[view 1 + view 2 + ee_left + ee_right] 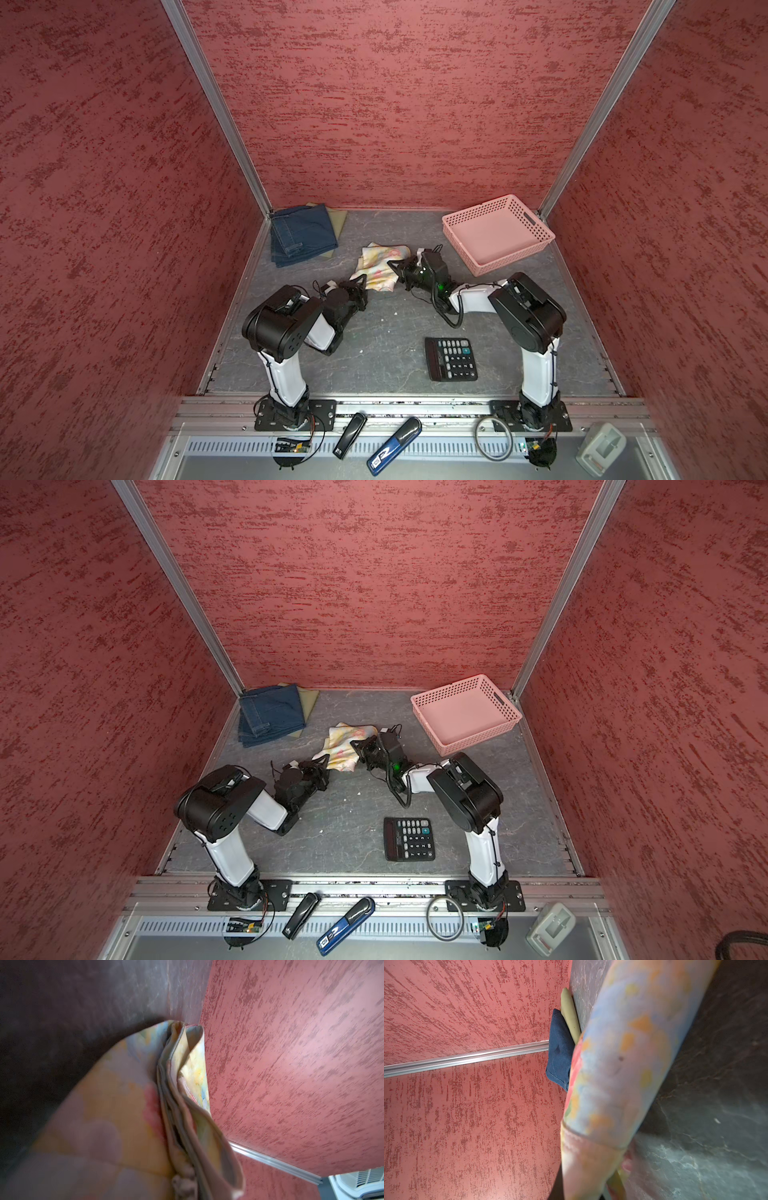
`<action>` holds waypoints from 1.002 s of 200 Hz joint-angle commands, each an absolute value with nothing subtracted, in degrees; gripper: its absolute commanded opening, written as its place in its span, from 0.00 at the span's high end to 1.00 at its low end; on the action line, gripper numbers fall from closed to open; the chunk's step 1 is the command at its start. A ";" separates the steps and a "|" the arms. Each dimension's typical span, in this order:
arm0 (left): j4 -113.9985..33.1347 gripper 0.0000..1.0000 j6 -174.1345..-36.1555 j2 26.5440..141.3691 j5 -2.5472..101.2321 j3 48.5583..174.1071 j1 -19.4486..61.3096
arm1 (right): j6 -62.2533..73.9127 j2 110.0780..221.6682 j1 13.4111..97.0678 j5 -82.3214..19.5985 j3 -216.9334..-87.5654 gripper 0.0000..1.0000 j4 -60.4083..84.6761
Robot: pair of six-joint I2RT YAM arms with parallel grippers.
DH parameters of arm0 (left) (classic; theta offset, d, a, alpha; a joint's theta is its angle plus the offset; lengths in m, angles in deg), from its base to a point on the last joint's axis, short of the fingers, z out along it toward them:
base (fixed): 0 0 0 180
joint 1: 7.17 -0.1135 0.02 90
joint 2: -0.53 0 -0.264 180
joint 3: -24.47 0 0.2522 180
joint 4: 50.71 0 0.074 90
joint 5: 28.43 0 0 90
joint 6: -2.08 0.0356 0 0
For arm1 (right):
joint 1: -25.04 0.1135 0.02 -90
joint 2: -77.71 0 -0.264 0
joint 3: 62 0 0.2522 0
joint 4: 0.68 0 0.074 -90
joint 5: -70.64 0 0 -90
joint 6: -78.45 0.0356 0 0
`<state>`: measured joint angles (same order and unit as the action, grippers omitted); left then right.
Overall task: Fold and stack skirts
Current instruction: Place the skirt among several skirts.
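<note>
Both grippers pinch the flowered skirt (380, 262), which is held folded above the table (395, 332) beside the basket (515, 258), between it and the far corner where the denim skirt (301, 237) rests on the olive skirt (338, 218). The step in hand looks like finishing this last skirt and moving it to that stack. To do it well, raise both pinched edges together, keep the cloth taut so the folded layers seen in the left wrist view do not slide apart, and lay it squarely on the denim rather than dragging it. The left gripper (365, 289) is clamped on the edge away from the basket, its arm sharply bent and low. The right gripper (392, 266) is clamped on the edge nearer the basket, its forearm reaching in low.
</note>
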<state>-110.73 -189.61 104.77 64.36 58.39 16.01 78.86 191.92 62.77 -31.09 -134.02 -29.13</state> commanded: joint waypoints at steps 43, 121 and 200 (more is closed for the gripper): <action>-84.24 1.00 -171.36 96.40 41.83 78.39 3.63 | 71.32 188.30 63.09 -33.74 -132.77 0.59 -31.15; -57.37 1.00 -156.93 110.90 11.45 121.73 -7.68 | 52.13 178.59 61.16 -36.14 -129.99 0.13 -25.65; -59.27 1.00 -160.61 128.23 7.35 146.67 -18.45 | 43.79 175.38 60.02 -37.30 -131.29 0.10 -20.84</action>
